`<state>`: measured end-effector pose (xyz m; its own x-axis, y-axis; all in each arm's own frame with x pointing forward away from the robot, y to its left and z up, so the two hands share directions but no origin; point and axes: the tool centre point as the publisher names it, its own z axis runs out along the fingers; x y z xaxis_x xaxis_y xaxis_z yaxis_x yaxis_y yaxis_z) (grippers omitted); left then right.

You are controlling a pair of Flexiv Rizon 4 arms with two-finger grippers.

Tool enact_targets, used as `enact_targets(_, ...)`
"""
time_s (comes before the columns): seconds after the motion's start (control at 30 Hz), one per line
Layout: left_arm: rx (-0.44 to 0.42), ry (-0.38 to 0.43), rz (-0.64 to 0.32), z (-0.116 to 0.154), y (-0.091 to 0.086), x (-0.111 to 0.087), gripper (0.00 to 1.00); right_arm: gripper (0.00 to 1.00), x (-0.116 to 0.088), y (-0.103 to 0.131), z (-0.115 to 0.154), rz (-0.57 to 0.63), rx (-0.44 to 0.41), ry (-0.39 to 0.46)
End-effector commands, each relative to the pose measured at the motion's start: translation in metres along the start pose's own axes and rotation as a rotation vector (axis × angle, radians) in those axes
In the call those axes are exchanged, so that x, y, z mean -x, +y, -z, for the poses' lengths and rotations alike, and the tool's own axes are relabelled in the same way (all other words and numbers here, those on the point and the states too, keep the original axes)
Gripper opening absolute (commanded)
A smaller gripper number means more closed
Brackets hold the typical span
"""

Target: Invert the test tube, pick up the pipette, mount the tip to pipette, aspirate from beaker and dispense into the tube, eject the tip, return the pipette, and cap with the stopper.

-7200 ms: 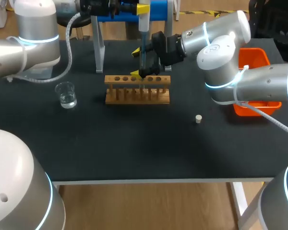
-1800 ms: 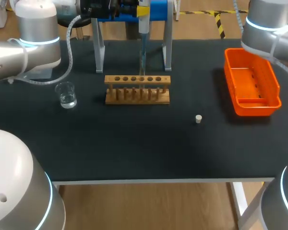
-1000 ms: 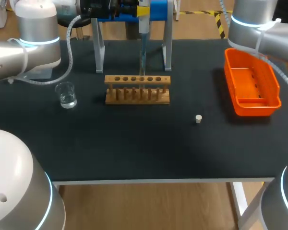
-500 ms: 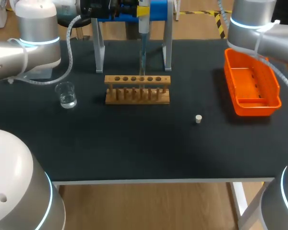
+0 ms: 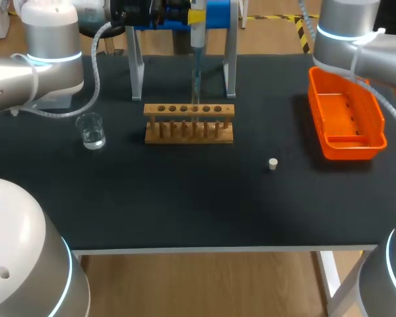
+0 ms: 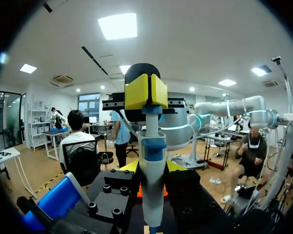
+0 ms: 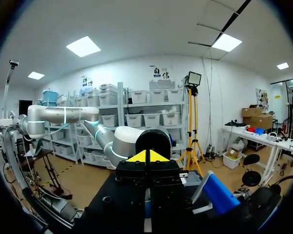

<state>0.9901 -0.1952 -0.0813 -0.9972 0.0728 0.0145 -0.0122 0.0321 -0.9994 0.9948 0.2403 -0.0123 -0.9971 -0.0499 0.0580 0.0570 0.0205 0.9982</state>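
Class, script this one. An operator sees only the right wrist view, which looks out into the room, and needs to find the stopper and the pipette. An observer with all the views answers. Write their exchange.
Operator: I see only my right fingers, shut and empty, and the room. Where is the stopper?
Observer: The stopper lies alone on the table. It is right of the rack and nearer the front edge than the orange bin.
Operator: And the pipette?
Observer: The left fingers are shut on the pipette, holding it upright by the rack's far side.
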Motion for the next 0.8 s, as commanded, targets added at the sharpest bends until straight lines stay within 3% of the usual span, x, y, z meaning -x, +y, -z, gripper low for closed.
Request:
enact_targets(0.03,-0.002,0.003,-0.001,0.0,-0.003,0.002,0.0,0.0,0.0,-0.006,0.0,-0.003,-0.005,0.004)
enact_targets(0.53,-0.002,0.003,-0.001,0.0,-0.003,0.002,0.0,0.0,0.0,-0.028,0.0,-0.033,-0.031,0.004)
enact_targets(0.8,-0.002,0.003,-0.001,0.0,-0.003,0.002,0.0,0.0,0.0,-0.028,0.001,-0.041,-0.025,0.014)
